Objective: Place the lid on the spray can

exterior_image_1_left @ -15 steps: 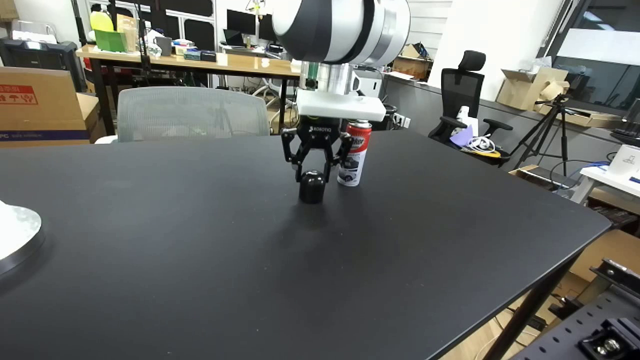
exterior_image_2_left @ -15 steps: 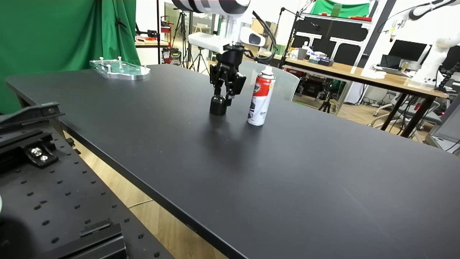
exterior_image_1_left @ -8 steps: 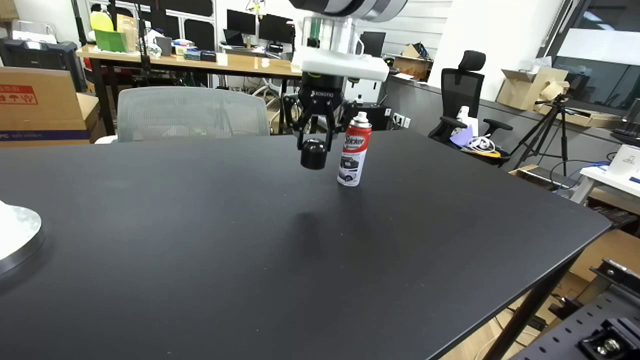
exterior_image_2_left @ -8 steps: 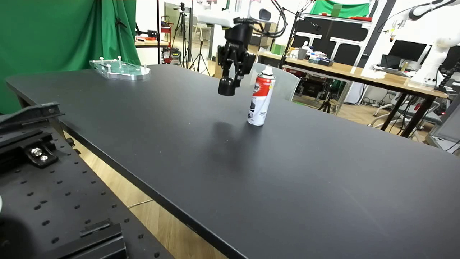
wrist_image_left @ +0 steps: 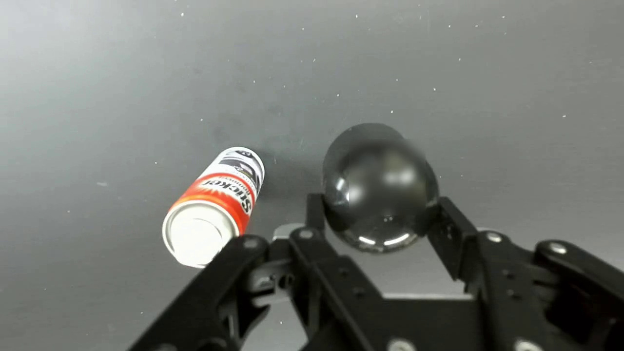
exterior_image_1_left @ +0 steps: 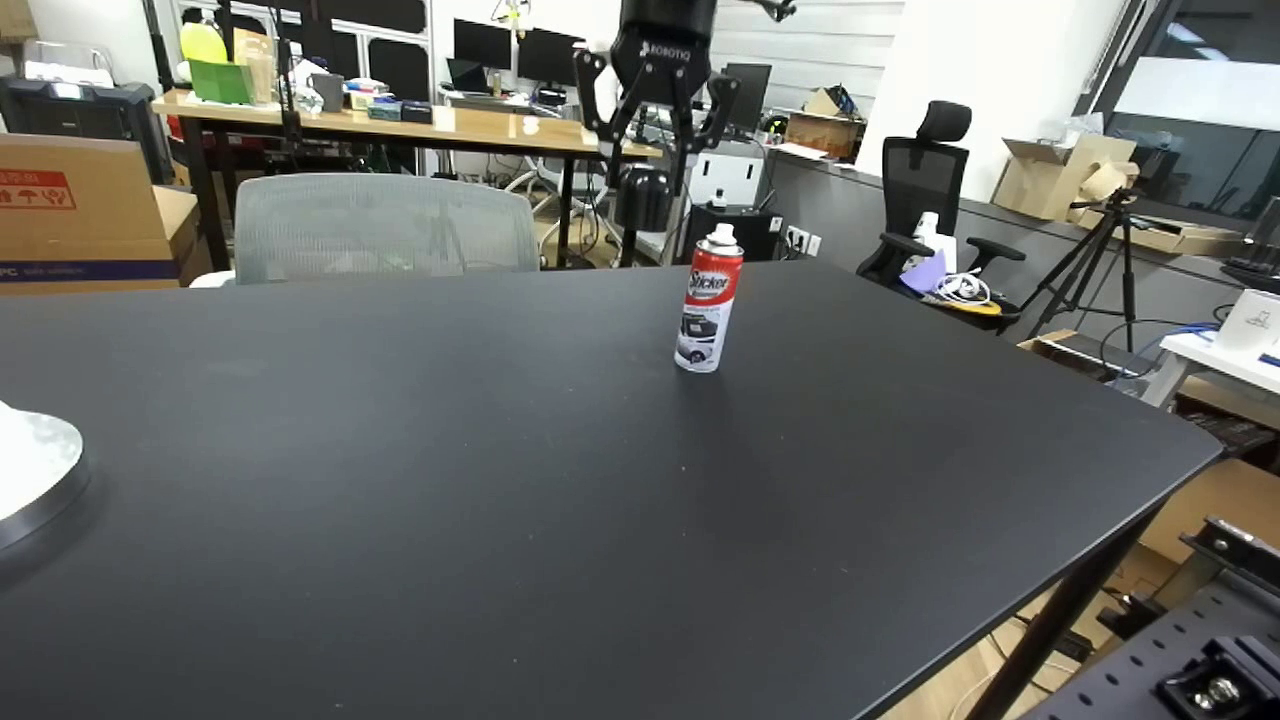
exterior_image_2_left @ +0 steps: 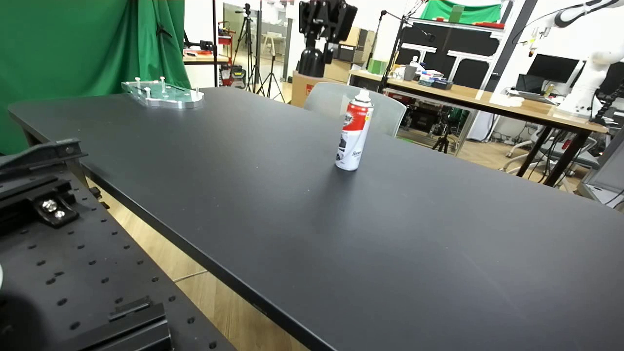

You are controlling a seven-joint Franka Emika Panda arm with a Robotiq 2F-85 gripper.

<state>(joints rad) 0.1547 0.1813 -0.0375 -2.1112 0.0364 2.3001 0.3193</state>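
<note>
Hanging above the surface [exterior_image_1_left: 480, 520], the claw [exterior_image_1_left: 646, 174] is clamped on the black lid [exterior_image_1_left: 643, 205]. In both exterior views, the spray can [exterior_image_2_left: 354, 134] stands upright at the lid's five o'clock.

claw [exterior_image_1_left: 646, 183] aloft — pointing nearly straight down | both fingers [wrist_image_left: 456, 239] clamped — tips apart

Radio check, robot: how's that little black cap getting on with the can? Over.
Gripper shut on lid, raised above table. Spray can upright, uncapped, off to the lid's side. No obstacle seen between them.
</note>
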